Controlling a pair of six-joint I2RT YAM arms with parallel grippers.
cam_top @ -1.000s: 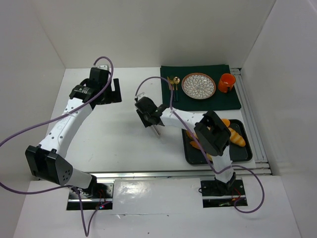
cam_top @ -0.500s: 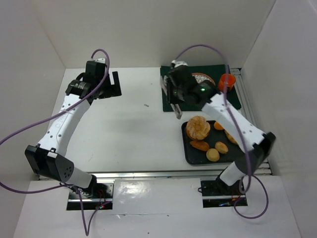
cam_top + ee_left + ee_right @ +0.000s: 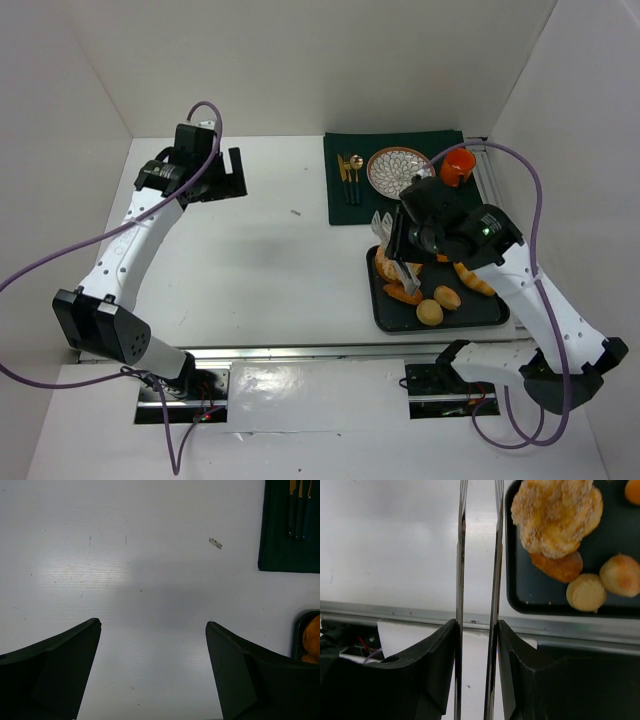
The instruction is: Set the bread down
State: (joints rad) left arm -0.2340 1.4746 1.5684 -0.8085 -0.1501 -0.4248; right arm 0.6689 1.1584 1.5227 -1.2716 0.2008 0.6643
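You see a white table [image 3: 260, 250] closed in by plain white walls [image 3: 330, 60] at 9, 12 and 3 o'clock. A metal rail [image 3: 330, 350] runs along 6 o'clock.

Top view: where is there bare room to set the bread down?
The plate is bare, between the cutlery and the cup. The table lies open from the mat to the left hand. The tray is crowded with pastries.

— Both arms alike?
— Yes. The left arm [image 3: 130, 245] and right arm [image 3: 545, 300] have white links, black joint housings and a purple cable [image 3: 60, 261] running back from behind the left claw [image 3: 151, 624] and the right claw [image 3: 477, 623].
— Fingers?
— Matte black fingers [image 3: 55, 675], wedge-shaped.
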